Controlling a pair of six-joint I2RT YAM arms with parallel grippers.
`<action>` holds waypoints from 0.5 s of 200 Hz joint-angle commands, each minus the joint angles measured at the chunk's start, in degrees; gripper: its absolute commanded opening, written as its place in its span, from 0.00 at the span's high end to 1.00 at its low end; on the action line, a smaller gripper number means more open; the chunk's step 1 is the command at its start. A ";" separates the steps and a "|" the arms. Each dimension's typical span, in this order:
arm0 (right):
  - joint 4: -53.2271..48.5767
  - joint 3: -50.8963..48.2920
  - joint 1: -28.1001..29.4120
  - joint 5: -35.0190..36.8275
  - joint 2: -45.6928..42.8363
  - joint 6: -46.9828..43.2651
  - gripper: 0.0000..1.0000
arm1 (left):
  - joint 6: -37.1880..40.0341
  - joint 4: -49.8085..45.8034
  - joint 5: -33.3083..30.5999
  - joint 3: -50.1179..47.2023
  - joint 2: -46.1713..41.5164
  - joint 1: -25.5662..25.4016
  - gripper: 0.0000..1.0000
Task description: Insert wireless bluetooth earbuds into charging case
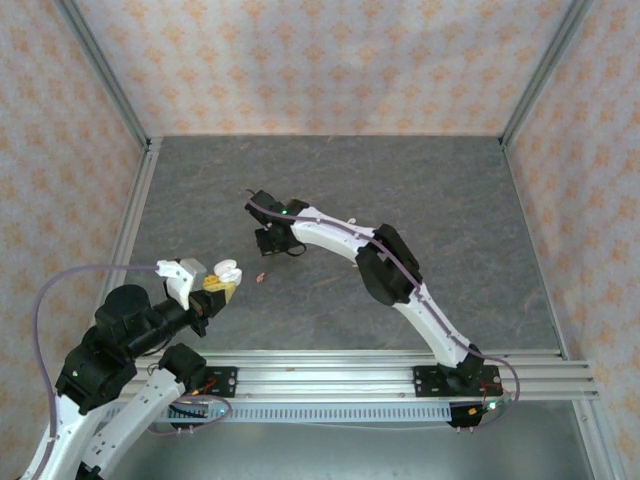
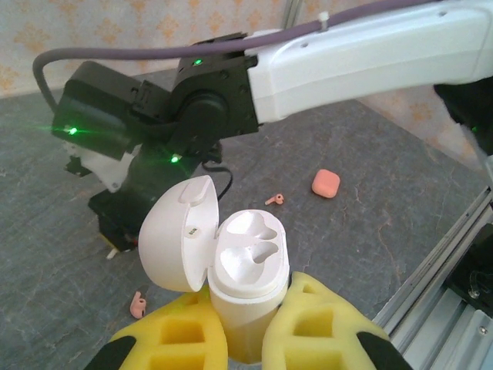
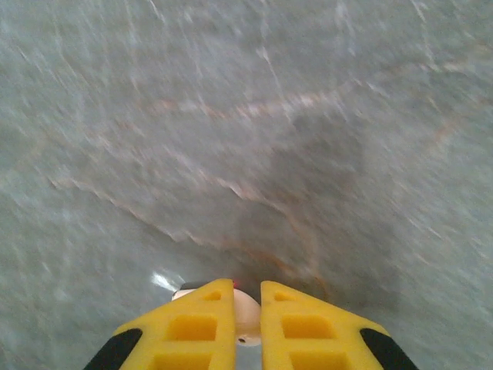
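Observation:
My left gripper point(image 2: 250, 294) is shut on the base of a white charging case point(image 2: 248, 266), which it holds upright. The case's lid point(image 2: 179, 235) is swung open to the left and both sockets are empty. In the top view the case point(image 1: 226, 270) sits at the table's near left. My right gripper point(image 3: 246, 287) is shut on a small pale, whitish earbud point(image 3: 246, 320), just above the grey table. In the top view the right gripper point(image 1: 268, 240) is near the table's middle. Two salmon-pink earbuds point(image 2: 275, 200) point(image 2: 139, 304) lie loose on the table.
A closed salmon-pink case point(image 2: 326, 183) lies on the grey table beyond the nearer pink earbud. The right arm point(image 2: 347, 54) spans the space above and behind the white case. An aluminium rail point(image 1: 400, 365) runs along the near edge, and patterned walls enclose the table.

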 commanded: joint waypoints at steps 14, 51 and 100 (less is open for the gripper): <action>-7.43 -10.86 -1.53 -1.94 -7.22 -12.55 0.89 | -2.14 4.48 2.23 -2.18 0.11 0.31 1.00; -12.15 -21.49 -2.98 -4.84 -12.42 -20.92 0.89 | -4.35 9.16 3.89 -5.21 0.70 0.37 1.00; -15.45 -22.86 -4.21 -8.43 -14.67 -19.36 0.65 | -4.48 10.29 4.46 -6.50 0.83 0.31 1.00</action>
